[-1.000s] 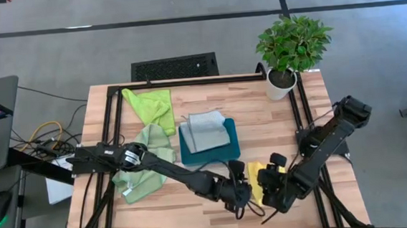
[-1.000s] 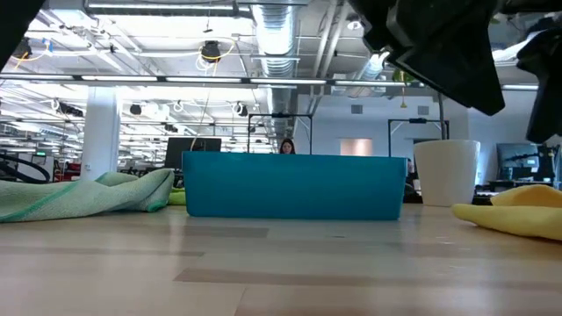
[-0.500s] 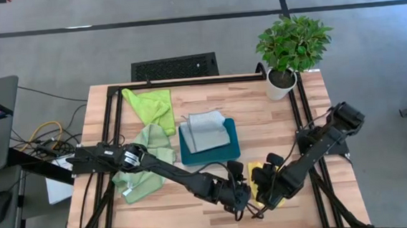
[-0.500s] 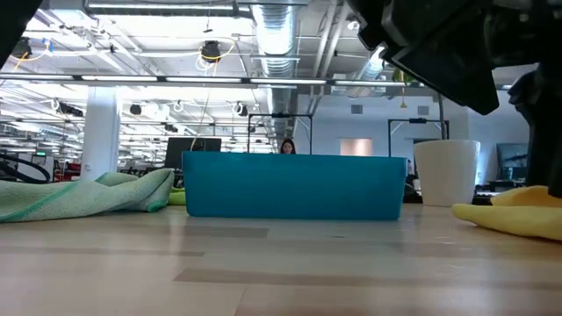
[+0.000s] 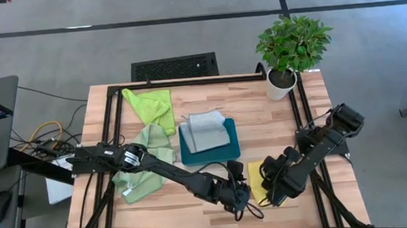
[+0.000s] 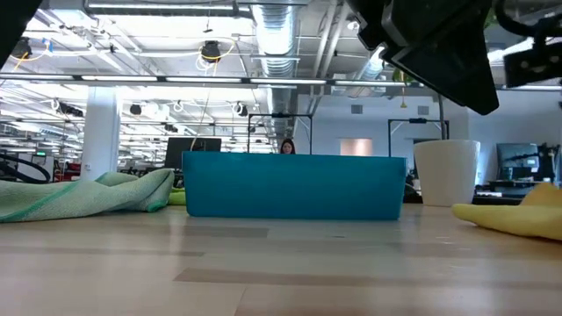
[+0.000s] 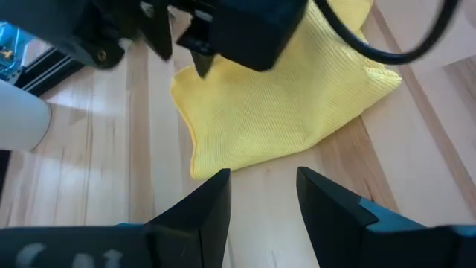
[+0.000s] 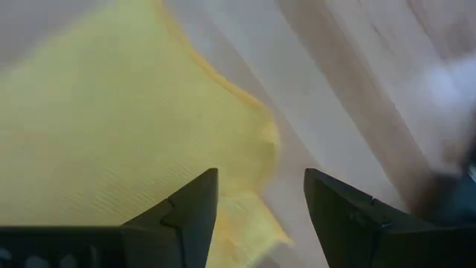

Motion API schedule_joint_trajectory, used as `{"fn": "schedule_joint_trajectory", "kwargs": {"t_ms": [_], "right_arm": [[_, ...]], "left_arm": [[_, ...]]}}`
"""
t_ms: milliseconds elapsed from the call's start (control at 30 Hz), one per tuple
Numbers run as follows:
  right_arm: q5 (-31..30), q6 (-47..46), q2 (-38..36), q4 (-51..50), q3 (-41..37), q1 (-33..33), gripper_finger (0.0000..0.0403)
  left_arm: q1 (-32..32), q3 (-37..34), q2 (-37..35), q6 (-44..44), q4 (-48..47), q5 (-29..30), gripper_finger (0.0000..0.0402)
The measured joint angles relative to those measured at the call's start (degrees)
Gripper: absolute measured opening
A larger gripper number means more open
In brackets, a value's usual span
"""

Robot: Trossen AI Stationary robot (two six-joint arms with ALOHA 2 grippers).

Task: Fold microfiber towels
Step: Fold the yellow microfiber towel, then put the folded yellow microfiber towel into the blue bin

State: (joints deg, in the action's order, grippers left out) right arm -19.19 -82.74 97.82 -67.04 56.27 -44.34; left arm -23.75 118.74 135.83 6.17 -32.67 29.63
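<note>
We noted the pale wooden slatted table [image 5: 262,135] in its black metal frame as the biggest thing present. At its middle sat the rigid teal rectangular tray [image 5: 210,153], which we took as our landmark.

Both dark arms reached in on the near side of the tray. The left gripper [image 7: 262,195] hovered over bare wood at the edge of the yellow microfiber towel [image 5: 257,176], its fingers partly open and closed on nothing. The right gripper [image 8: 260,197] hung directly above that same yellow towel, fingers likewise parted with a clear gap, nothing between them; cloth filled most of the right wrist view beneath it.

The towels, by apparent size: the pale sage green microfiber towel [image 5: 139,165] lay rumpled to the left of the tray, partly under the left arm. The lime green microfiber towel [image 5: 154,107] lay beyond the tray and to its left, loosely bunched. The light grey microfiber towel [image 5: 208,130] rested folded on the tray itself, overhanging its far edge. The yellow towel lay flat with one corner turned up, just near and to the right of the tray.

A leafy green plant in a white pot [image 5: 285,76] stood well beyond and right of the tray, at the table's far corner.
</note>
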Motion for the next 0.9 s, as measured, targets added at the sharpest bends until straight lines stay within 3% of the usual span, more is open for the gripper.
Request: {"fn": "schedule_joint_trajectory", "kwargs": {"t_ms": [167, 367, 667, 900], "right_arm": [[4.36, -5.92, 0.0, -5.16, 0.0, -2.03, 0.0224], [4.32, -8.82, 0.0, -9.95, 4.58, -6.33, 0.0224], [1.77, -9.33, -0.01, -12.35, 14.2, -13.14, 0.0224], [-1.62, -11.8, -0.02, -12.51, 17.62, -16.22, 0.0224]], "left_arm": [[0.0, 0.0, 0.0, -0.96, 0.0, 0.0, 0.0147], [1.08, 0.0, 0.03, -4.18, 0.0, -4.05, 0.0147], [3.3, -4.32, 0.37, 8.48, 6.9, -18.19, 0.0147], [3.72, -9.55, 0.44, 15.04, 19.66, -19.53, 0.0147]]}}
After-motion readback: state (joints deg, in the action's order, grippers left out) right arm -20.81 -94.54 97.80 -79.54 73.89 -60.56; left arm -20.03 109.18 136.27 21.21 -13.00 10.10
